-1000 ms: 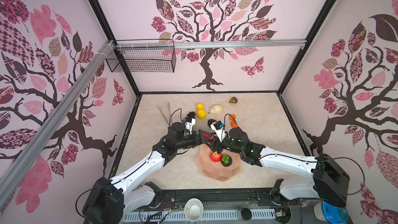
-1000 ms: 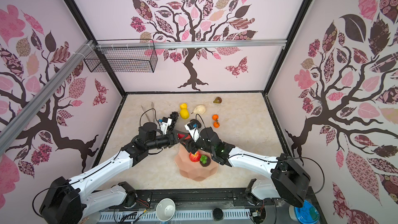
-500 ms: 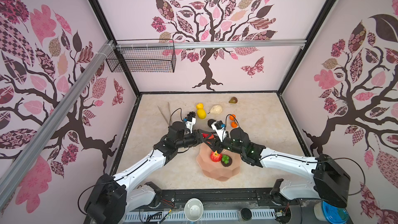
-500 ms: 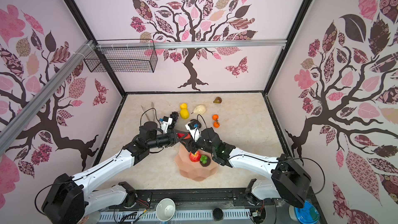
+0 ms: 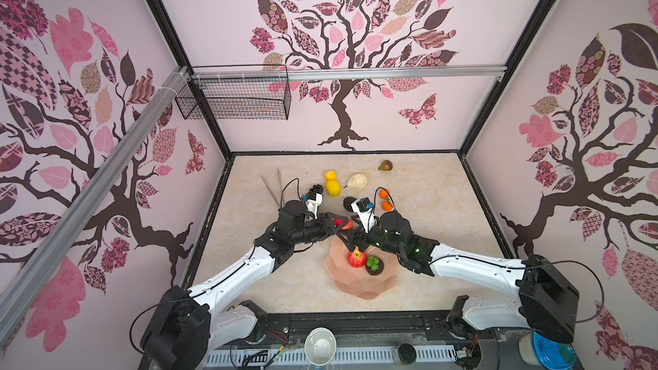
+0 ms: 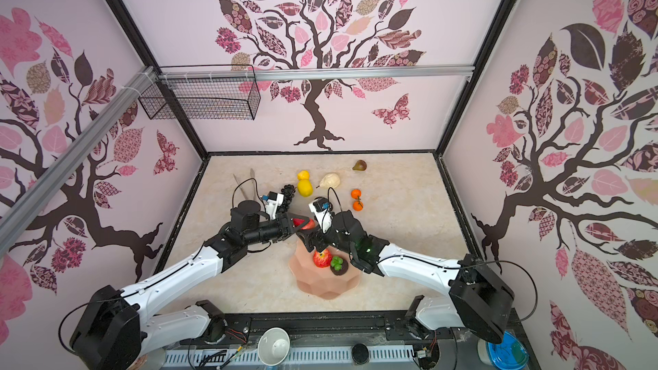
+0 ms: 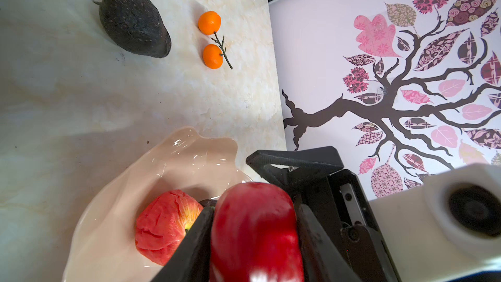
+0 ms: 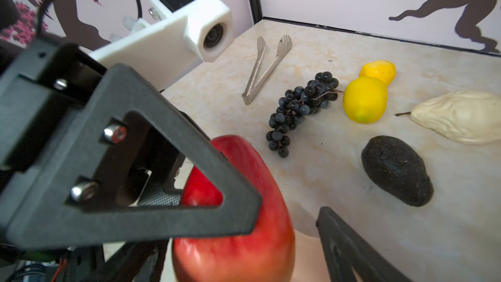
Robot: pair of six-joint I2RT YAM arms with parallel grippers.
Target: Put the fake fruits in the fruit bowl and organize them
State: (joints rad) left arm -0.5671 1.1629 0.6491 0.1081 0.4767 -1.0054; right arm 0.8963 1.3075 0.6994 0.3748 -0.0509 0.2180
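Apple (image 7: 254,229) in left jaws (right jaws apart) by bowl (image 7: 113,212).

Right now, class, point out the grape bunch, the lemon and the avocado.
grape bunch (image 8: 301,109), right wrist view, cluster's middle.
lemon (image 8: 364,100), right wrist view, yellow skin's centre.
avocado (image 8: 397,170), right wrist view, dark skin's centre.

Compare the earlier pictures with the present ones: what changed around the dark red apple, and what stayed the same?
The left pincer closed onto the dark red apple and now holds it; the right pincer opened and let it go. The fruit bowl, the lighter apple and mangosteen inside it, and the grapes, lemon and tongs on the table stayed put.
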